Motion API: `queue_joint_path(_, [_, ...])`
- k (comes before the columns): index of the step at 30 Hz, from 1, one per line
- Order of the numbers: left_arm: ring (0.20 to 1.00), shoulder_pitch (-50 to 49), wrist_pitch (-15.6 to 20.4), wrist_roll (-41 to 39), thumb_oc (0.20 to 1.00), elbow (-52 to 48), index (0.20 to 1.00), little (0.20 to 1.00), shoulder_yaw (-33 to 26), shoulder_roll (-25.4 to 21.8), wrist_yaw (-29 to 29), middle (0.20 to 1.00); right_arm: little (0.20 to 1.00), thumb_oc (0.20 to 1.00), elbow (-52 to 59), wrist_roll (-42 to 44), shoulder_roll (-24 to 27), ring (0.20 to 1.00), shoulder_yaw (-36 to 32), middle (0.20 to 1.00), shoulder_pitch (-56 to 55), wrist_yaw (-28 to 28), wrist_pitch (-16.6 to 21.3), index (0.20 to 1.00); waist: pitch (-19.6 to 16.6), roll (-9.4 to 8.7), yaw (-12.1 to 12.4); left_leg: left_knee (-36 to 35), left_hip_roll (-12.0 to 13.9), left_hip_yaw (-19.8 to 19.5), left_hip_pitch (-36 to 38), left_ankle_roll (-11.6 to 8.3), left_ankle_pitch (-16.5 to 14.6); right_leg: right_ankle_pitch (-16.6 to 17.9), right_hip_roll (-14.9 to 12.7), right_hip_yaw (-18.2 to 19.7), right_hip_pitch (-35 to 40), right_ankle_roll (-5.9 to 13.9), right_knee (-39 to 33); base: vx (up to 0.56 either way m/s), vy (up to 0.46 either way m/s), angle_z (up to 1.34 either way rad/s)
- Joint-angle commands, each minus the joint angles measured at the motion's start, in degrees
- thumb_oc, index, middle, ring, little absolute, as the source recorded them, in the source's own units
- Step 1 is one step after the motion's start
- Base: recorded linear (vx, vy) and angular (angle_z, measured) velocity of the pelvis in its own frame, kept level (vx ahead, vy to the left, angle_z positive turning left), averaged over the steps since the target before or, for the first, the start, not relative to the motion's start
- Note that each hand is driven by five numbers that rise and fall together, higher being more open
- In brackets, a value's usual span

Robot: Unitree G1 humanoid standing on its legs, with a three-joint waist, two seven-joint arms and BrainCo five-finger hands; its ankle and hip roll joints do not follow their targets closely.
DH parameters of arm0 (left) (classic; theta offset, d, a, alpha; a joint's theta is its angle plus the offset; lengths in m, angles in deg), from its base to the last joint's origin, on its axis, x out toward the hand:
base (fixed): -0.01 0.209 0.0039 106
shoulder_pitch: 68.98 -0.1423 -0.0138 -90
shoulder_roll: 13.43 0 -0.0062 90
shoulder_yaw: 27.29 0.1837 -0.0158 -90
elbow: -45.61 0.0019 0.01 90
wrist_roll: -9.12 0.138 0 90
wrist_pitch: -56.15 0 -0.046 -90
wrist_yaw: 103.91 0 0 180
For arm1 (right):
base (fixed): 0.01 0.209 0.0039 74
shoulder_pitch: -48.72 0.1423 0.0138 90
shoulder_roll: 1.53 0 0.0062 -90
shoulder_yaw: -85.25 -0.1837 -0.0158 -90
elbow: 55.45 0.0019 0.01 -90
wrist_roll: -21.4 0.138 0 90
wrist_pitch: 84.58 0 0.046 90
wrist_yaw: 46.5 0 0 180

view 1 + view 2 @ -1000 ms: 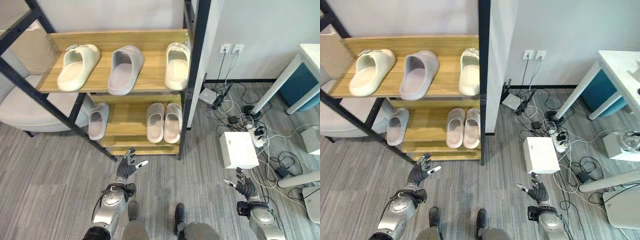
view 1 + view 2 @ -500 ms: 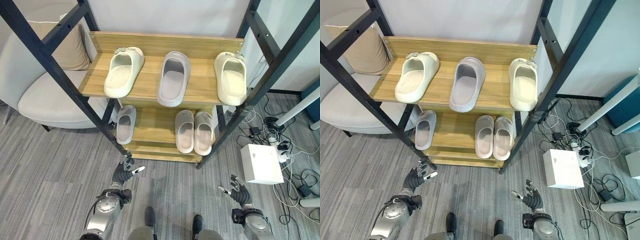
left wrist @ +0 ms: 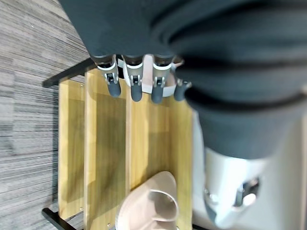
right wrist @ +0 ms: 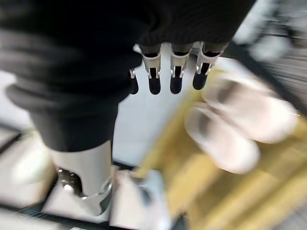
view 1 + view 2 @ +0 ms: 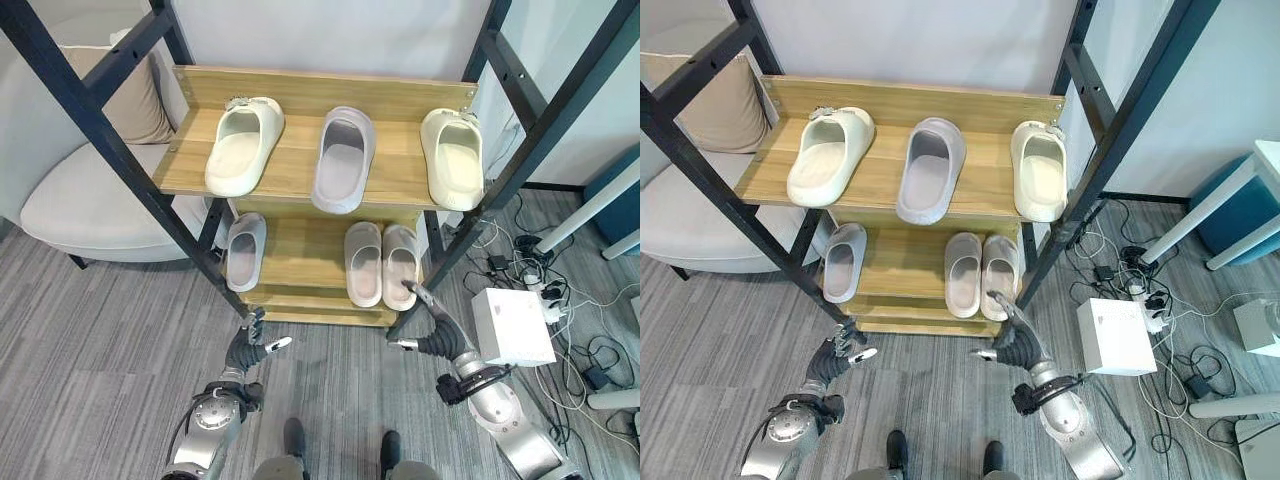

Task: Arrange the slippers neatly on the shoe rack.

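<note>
While loosely spread, right hand [image 5: 437, 337] fingers [image 5: 420, 298] just below pink slippers [image 5: 382, 263], nothing held.

cream slippers [image 5: 243, 145], grey slipper [image 5: 343, 159], wooden shoe rack [image 5: 400, 186], grey-striped floor [image 5: 90, 340]

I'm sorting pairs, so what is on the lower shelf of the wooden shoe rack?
On the lower wooden shelf lie a single grey slipper at the left and a pinkish pair of slippers side by side at the right. The shelf above covers the back of this shelf.
</note>
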Motion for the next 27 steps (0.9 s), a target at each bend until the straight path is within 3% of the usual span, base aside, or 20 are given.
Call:
queue_joint_path(1, [1.0, 3.25, 3.85, 2.48, 1.0, -1.16, 1.0, 1.0, 0.81, -0.58, -1.35, 1.0, 1.0, 1.0, 4.0, -3.75, 2.1, 1.0, -2.67, 1.0, 3.43, 3.0, 5.29, 1.0, -1.6, 0.17, 1.0, -0.2, 3.17, -1.36, 2.66, -1.72, -6.1, -3.19, -2.96, -1.08, 1.46, 3.85, 0.69, 0.0, 0.0, 0.0])
queue_joint_path(8, [1.0, 1.99, 3.87, 0.88, 1.0, -1.9, 1.0, 1.0, 2.04, -0.83, -0.65, 1.0, 1.0, 1.0, 5.6, -4.73, 3.52, 1.0, -8.91, 1.0, 12.28, 8.99, 4.25, 1.0, -3.17, 0.03, 1.87, -0.2, 2.71, -2.38, 3.23, -1.36, -6.74, -3.35, -3.03, -1.59, 2.41, 3.93, 1.07, 0.03, 0.013, 0.06])
queue_joint_path(16, [1.0, 0.26, 4.17, -0.25, 1.0, -2.38, 1.0, 1.0, 2.13, -1.77, 0.39, 1.0, 1.0, 1.0, -6.77, -11.3, 6.58, 1.0, -14.43, 1.0, 25.96, 20.03, -0.19, 1.0, -3.89, -0.24, 4.73, -0.2, 1.33, -4.04, 2.47, -0.64, -7.16, -2.73, -3.74, -2.41, 1.99, 4.44, 1.92, 0.02, 0.031, 0.09])
queue_joint_path(19, [1.0, -0.9, 4.47, -0.99, 1.0, -2.46, 1.0, 1.0, 1.9, -2.67, 1.09, 1.0, 1.0, 1.0, -15.66, -10.83, 9.91, 1.0, -15.01, 1.0, 31.97, 23.68, -2.31, 1.0, -3.44, -0.89, 7.09, -0.2, 0.44, -5.22, 1.68, -0.47, -7.12, -2.39, -4.29, -3.41, 1.77, 4.76, 2.35, 0.01, 0.029, 0.22])
queue_joint_path(23, [1.0, -1.94, 4.73, -1.9, 1.0, -2.95, 1.0, 1.0, 1.45, -2.93, 1.8, 1.0, 1.0, 1.0, -20.96, -8.74, 11.7, 1.0, -15.38, 1.0, 34.75, 25.16, -2.77, 1.0, -2.84, -1.41, 8.78, -0.2, -0.15, -6.11, 0.97, -0.34, -7.14, -2.18, -4.72, -4.46, 1.81, 5.03, 2.13, 0.01, 0.018, 0.26])
queue_joint_path(24, [1.0, -2.77, 4.9, -2.49, 1.0, -3.18, 1.0, 1.0, 1.22, -3.28, 2.32, 1.0, 1.0, 1.0, -25.14, -7.15, 12.93, 1.0, -15.38, 1.0, 37.05, 26.03, -3.21, 1.0, -2.19, -2.06, 10.88, -0.02, -0.58, -7.03, 0.09, -0.29, -7.16, -2.08, -4.95, -5.64, 1.97, 5.22, 1.81, 0.03, 0.011, 0.24])
queue_joint_path(27, [1.0, -2.94, 5.02, -2.63, 1.0, -2.95, 1.0, 1.0, 1.09, -3.42, 2.49, 1.0, 1.0, 1.0, -27.86, -6.04, 13.51, 1.0, -14.94, 1.0, 39.42, 26.9, -3.1, 1.0, -1.68, -2.55, 12.2, 0.19, -0.76, -7.37, -0.55, -0.28, -7.25, -2.01, -5.14, -6.34, 1.99, 5.33, 1.48, 0.03, 0.017, 0.2])
